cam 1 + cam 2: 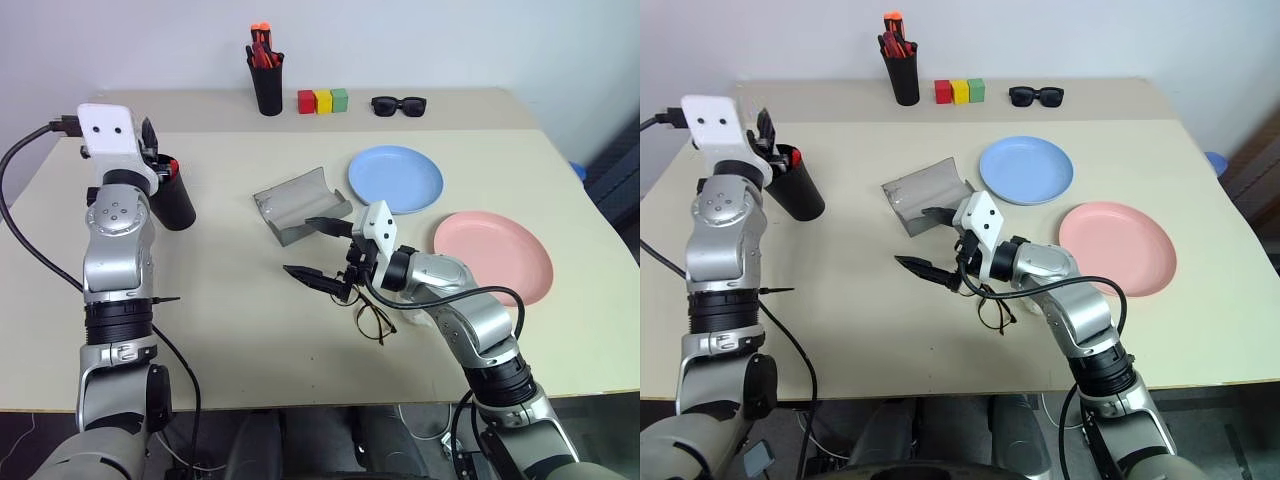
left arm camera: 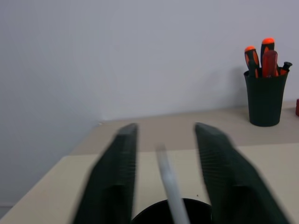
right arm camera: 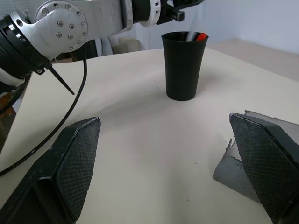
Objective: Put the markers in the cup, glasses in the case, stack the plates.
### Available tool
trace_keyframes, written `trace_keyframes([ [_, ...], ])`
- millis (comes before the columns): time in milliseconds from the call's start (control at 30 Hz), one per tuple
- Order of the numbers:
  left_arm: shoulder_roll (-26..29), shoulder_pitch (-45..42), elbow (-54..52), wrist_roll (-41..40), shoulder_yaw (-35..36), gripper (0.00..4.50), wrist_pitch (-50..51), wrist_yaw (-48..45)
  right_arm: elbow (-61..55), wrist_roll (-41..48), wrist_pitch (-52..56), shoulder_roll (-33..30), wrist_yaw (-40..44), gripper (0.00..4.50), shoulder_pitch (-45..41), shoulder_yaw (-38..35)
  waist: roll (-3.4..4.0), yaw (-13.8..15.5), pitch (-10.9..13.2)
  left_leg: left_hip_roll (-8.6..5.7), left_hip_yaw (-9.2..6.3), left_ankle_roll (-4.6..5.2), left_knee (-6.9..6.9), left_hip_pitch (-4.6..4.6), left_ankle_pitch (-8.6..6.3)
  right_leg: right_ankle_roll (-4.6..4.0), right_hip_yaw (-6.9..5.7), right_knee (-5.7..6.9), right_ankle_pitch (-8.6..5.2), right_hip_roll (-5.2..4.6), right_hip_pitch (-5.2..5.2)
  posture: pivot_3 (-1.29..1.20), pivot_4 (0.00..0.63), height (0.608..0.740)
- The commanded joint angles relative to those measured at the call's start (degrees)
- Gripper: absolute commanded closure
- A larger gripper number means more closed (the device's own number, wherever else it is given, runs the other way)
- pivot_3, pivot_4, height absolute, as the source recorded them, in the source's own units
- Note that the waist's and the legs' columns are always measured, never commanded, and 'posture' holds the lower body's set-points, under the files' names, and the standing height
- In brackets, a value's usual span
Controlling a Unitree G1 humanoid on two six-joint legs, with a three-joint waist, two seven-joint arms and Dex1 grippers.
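The left arm is raised at the table's left edge, its left gripper (image 2: 163, 186) pointing forward just above the cup (image 1: 172, 200), fingers parted with a white-grey marker (image 2: 170, 184) blurred between them over the rim and a red-ended marker (image 3: 201, 36) already inside. The right arm reaches across mid-table, its right gripper (image 1: 320, 250) level, spread wide and empty, just above the glasses (image 1: 372, 318). The case (image 1: 298, 205) lies open, long axis slanting toward the blue plate (image 1: 395, 178); the pink plate (image 1: 495, 255) sits apart.
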Motion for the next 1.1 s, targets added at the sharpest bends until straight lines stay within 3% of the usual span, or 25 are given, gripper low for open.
trace_keyframes([
  [33,0.0,0.0,-1.8,-0.3,1.0,2.01,-0.7,0.3,-2.0,0.6,-0.6,-0.2,0.2,0.00,-0.6,-0.6,0.00,0.0,0.0,0.00,0.00,0.00,0.00,0.00,0.00,0.00,0.00,0.00,0.00,0.00,0.00,0.00,0.150,0.740],
  [100,-0.2,0.1,-2.4,-0.9,1.5,2.01,-0.7,0.2,-1.8,0.6,-0.6,-0.5,0.3,0.00,-0.7,-0.8,0.00,0.0,0.0,0.00,0.00,0.00,0.00,0.00,0.00,0.00,0.00,0.00,0.00,0.00,0.00,0.00,0.150,0.740],
  [200,-1.1,-1.1,-8.6,-7.5,-0.4,2.01,0.6,-7.7,-0.5,0.5,-0.8,-3.3,1.3,0.00,-1.3,-3.2,-0.01,0.2,0.0,0.00,0.00,0.00,0.01,-0.01,0.00,0.00,0.00,0.00,0.00,-0.01,0.00,0.00,0.150,0.740],
  [333,1.1,0.1,-14.6,-13.6,-6.8,2.01,10.5,-19.9,2.3,0.3,-1.7,-7.4,2.3,0.00,-2.6,-6.5,-0.02,0.4,0.0,-0.02,0.01,0.00,0.02,-0.03,0.00,0.00,0.00,-0.02,0.00,-0.03,0.03,0.00,0.150,0.740],
  [433,2.9,1.4,-17.2,-15.5,-11.0,1.33,18.0,-24.9,3.4,-0.1,-2.3,-9.3,2.9,0.00,-2.9,-7.8,0.00,-0.1,0.0,0.00,0.00,0.00,0.00,0.01,0.00,-0.01,0.00,0.00,-0.01,0.02,0.03,0.00,0.150,0.740],
  [500,4.2,2.1,-17.2,-15.3,-14.6,0.32,20.3,-28.6,3.6,-0.2,-2.4,-10.7,3.3,0.00,-2.7,-8.6,0.01,-0.4,0.0,0.01,0.01,0.01,-0.02,0.04,0.00,-0.01,0.01,0.01,-0.01,0.03,0.01,0.00,0.150,0.740],
  [533,4.8,1.9,-16.0,-14.3,-16.9,0.02,21.4,-29.8,3.2,-0.3,-2.3,-12.0,3.9,0.00,-2.4,-8.8,0.01,-0.4,0.0,0.01,0.00,0.01,-0.02,0.03,0.00,-0.01,0.01,0.02,-0.01,0.04,0.00,0.00,0.150,0.740],
  [800,2.8,-2.4,-5.8,-13.1,-24.1,0.02,27.3,-36.3,-1.1,0.9,1.7,-16.6,4.3,0.00,-1.2,-9.9,0.02,0.0,0.0,0.02,0.00,0.02,0.02,-0.01,0.00,-0.01,0.01,0.01,-0.01,0.05,0.00,0.00,0.150,0.740],
  [1033,-0.9,-8.4,8.2,-8.1,-29.3,0.02,22.2,-40.1,-5.8,2.2,5.1,-18.9,6.2,0.00,3.0,-9.0,0.02,0.1,0.0,0.02,0.00,0.01,0.00,-0.02,0.00,-0.01,0.01,-0.01,-0.02,0.05,0.00,0.00,0.150,0.740],
  [1100,-1.6,-9.4,10.7,-7.2,-29.5,0.54,21.0,-40.8,-5.9,2.1,5.2,-19.3,6.0,0.00,4.1,-9.7,0.02,0.0,0.0,0.02,0.00,0.02,0.01,-0.02,0.00,-0.01,0.01,-0.03,-0.02,0.05,0.00,0.00,0.150,0.740],
])
